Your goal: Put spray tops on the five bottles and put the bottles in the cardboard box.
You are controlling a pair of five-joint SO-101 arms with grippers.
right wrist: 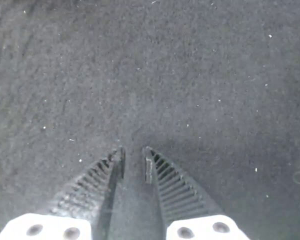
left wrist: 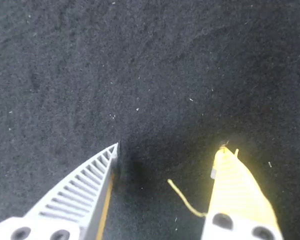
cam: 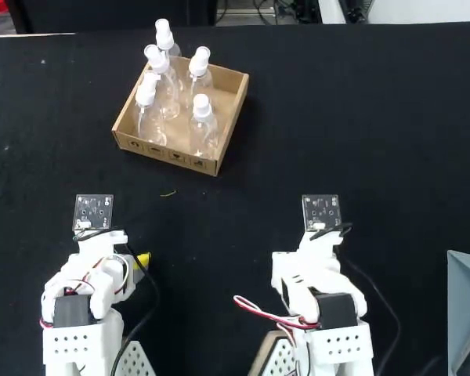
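High view: the black bench (cam: 360, 125) is seen from above, with the cardboard box (cam: 172, 153) set toward its far side. Both arms are folded at the near edge, well apart from the box, the left arm (cam: 86, 274) being known by its yellow finger. Five bottles (cam: 202, 125) are stood upright in the box, each fitted with a white top (cam: 200, 102).

The left pincer (left wrist: 169, 148) is held wide open over bare cloth and nothing is gripped. The right pincer (right wrist: 133, 149) is almost closed, a slim gap being left, and nothing is held.

The task is judged complete, so no further grasp appears to be called for.

It cannot be told whether the farthest bottle stands inside the rim. A grey object (cam: 466, 313) is cut off at the edge and cannot be identified.
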